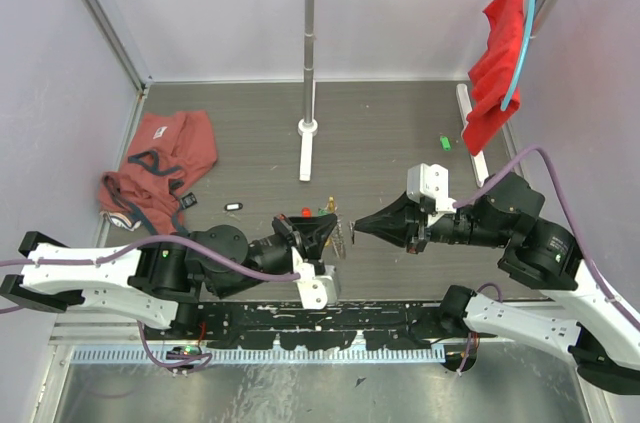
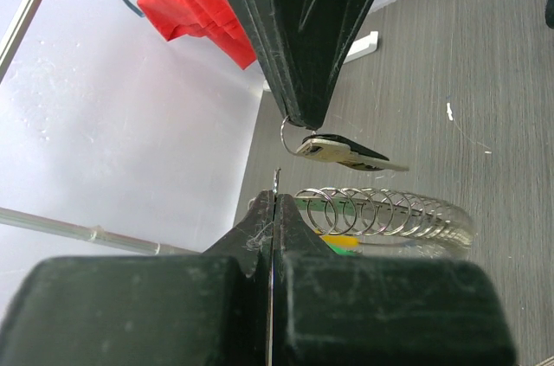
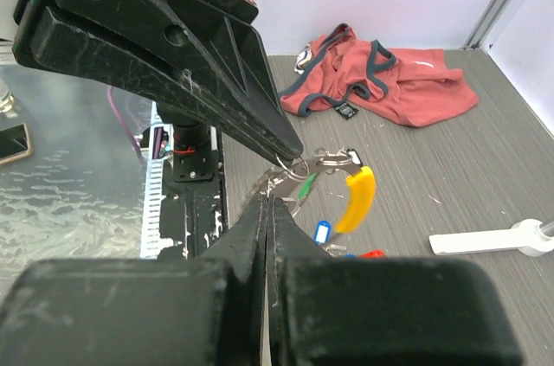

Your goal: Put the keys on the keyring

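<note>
Both grippers meet tip to tip at the table's middle. My left gripper (image 1: 334, 233) (image 2: 275, 199) is shut on a thin wire ring at one end of the keyring (image 2: 385, 215) (image 3: 357, 195), a silvery coil with a yellow curved section. My right gripper (image 1: 359, 228) (image 3: 267, 203) is shut on the small split ring of a key (image 2: 346, 151), which hangs just beside the coil. A green tag (image 3: 305, 186), a blue tag (image 3: 322, 232) and a red tag (image 3: 370, 253) lie by the keyring. A black-tagged key (image 1: 233, 206) and a green-tagged key (image 1: 445, 142) lie apart on the table.
A red-orange garment (image 1: 160, 168) lies at the left. A white stand (image 1: 308, 128) rises behind the grippers, its base bar running toward them. A red cloth (image 1: 495, 68) hangs on a hanger at the back right.
</note>
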### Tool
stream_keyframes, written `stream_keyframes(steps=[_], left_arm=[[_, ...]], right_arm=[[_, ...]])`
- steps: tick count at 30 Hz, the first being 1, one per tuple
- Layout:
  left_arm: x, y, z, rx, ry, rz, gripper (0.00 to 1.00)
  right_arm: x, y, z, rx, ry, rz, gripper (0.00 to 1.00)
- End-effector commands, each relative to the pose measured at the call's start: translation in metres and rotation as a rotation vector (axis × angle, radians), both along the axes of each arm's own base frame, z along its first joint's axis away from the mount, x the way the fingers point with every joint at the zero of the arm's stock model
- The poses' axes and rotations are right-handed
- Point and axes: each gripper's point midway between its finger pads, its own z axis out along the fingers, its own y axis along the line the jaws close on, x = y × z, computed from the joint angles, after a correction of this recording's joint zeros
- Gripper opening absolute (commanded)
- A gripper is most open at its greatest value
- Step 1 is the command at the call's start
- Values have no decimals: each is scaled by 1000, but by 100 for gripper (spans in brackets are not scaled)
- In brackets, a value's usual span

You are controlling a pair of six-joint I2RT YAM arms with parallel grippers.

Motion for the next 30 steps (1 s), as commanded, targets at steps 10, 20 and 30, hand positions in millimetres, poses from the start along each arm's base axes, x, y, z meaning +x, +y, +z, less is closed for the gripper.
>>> stream_keyframes(steps=[10,20,30], left_arm=[[0,-2,12,-58,9,11,0],[0,-3,12,-55,6,10,0],[-1,-4,11,-55,8,0,0]], right_arm=[[-2,8,15,55,-22,32,1],[5,6,14,66,-20,-11,1],[10,4,14,76,-9,-49,1]])
